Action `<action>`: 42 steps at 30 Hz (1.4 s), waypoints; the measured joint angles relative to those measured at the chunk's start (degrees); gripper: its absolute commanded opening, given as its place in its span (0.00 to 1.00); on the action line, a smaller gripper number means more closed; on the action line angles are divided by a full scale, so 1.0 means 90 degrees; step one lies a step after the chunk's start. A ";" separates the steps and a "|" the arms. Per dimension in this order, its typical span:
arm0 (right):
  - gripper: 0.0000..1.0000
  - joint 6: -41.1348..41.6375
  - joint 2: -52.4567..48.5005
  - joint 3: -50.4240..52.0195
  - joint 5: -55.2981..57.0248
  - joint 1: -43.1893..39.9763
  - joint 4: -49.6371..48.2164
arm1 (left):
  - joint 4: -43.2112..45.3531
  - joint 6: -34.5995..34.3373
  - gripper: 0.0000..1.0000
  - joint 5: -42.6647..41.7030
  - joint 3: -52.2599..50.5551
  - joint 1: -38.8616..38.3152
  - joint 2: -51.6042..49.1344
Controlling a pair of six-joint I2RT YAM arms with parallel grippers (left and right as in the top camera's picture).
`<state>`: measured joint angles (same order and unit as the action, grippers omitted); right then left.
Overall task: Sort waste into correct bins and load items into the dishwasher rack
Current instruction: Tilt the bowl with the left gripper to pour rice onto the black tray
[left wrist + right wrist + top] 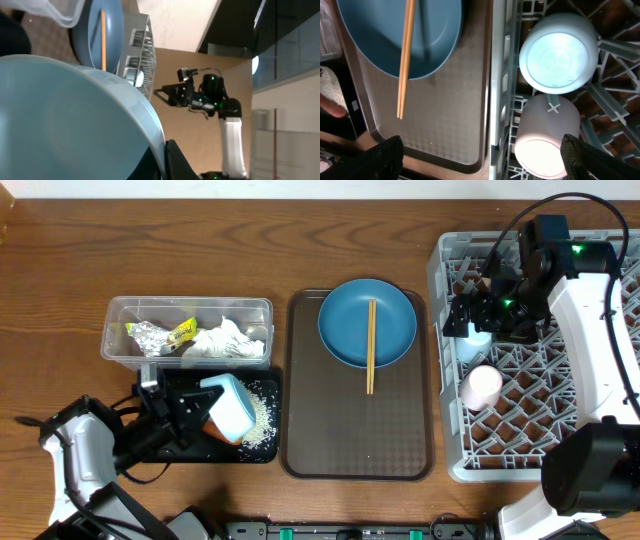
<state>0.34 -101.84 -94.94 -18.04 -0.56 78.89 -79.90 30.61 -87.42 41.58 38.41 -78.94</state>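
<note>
1. The left hand (198, 410) pinches the light blue bowl (232, 408), tilted over the black tray (200, 453) at lower left, where rice scraps (262, 420) lie.
2. The right hand (468, 315) is spread wide above the left edge of the rack (530, 410), over the light blue cup (559, 52) and pink cup (547, 145) in it.
3. At centre, the chopsticks (371, 345) lie across the blue plate (345, 325) on the brown tray (360, 440).
4. The tissues (225, 342) and wrapper (160, 335) sit in the clear tub (118, 330), upper left.

The right arm (590, 330) has smooth white links between black joints. Small green lights (577, 250) glow on the black housings and a thin black cable (575, 194) arcs over it. The right gripper (482, 155) is matte black with blunt fingers (385, 156). The left arm (80, 450) has the same white shells and black joints.
</note>
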 measured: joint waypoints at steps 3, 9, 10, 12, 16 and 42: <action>0.99 0.0000 0.0002 0.0000 0.0000 0.0000 0.0000 | 0.0148 0.0087 0.06 -0.0007 -0.0002 0.0012 0.0000; 0.99 0.0000 0.0002 0.0000 0.0000 0.0000 0.0000 | 0.0464 -0.0194 0.06 -0.0027 -0.0005 0.0046 -0.0002; 0.99 0.0000 0.0002 0.0000 0.0000 0.0000 0.0005 | 0.0279 -0.0209 0.06 -0.0032 -0.0005 0.0046 0.0005; 0.99 0.0000 0.0002 0.0000 0.0000 0.0000 0.0000 | 0.0379 -0.0146 0.06 -0.0041 -0.0005 0.0022 0.0039; 0.99 0.0000 0.0002 0.0000 0.0000 0.0000 0.0000 | 0.0488 -0.0236 0.06 0.0136 -0.0005 0.0022 0.0061; 0.99 0.0000 0.0000 0.0000 -0.0002 0.0000 -0.0002 | 0.0585 0.0100 0.06 0.0415 0.0000 -0.0083 0.0117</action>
<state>0.34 -101.84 -94.94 -18.06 -0.56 78.87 -74.63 31.51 -83.68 41.58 37.67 -77.89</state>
